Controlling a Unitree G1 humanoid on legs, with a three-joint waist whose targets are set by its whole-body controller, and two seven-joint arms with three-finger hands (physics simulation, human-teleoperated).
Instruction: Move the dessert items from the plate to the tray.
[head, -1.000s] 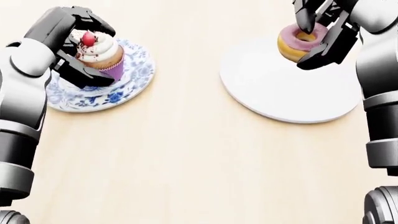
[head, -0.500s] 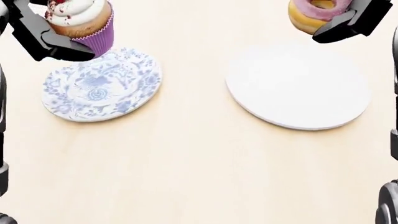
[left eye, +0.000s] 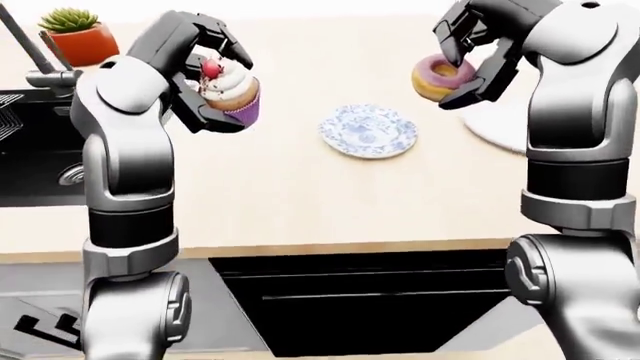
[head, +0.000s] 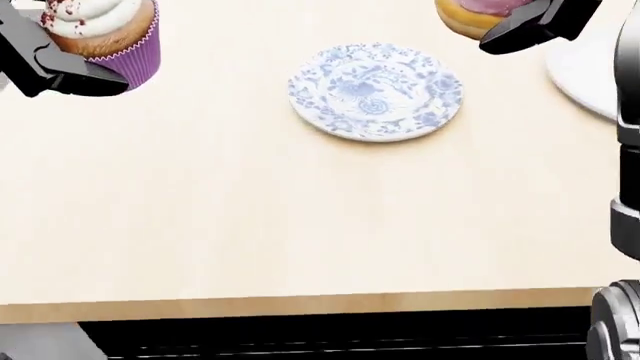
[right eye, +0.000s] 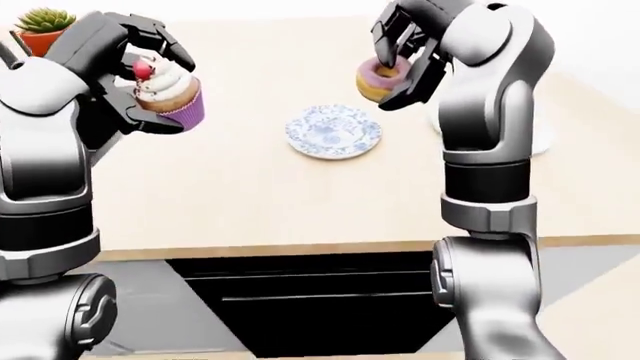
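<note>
My left hand (left eye: 210, 79) is shut on a cupcake (left eye: 228, 91) with white frosting, a red cherry and a purple wrapper, held high at the left of the views. My right hand (left eye: 470, 56) is shut on a pink-glazed donut (left eye: 441, 76), held high to the right of the plate. The blue-and-white patterned plate (head: 375, 91) lies bare on the wooden counter (head: 300, 225) between the hands. The white round tray (head: 595, 75) shows only at the right edge of the head view, partly behind my right arm.
A black sink (left eye: 30, 150) with a faucet (left eye: 35, 64) is at the left. A potted plant (left eye: 75, 34) stands at the top left. The counter's near edge (head: 300, 306) runs along the bottom of the head view, with a dark opening (left eye: 370, 300) below.
The whole picture has shifted: plate and tray slid right and the counter's near edge came into view, so the camera moved. Both hands keep the cupcake and donut lifted.
</note>
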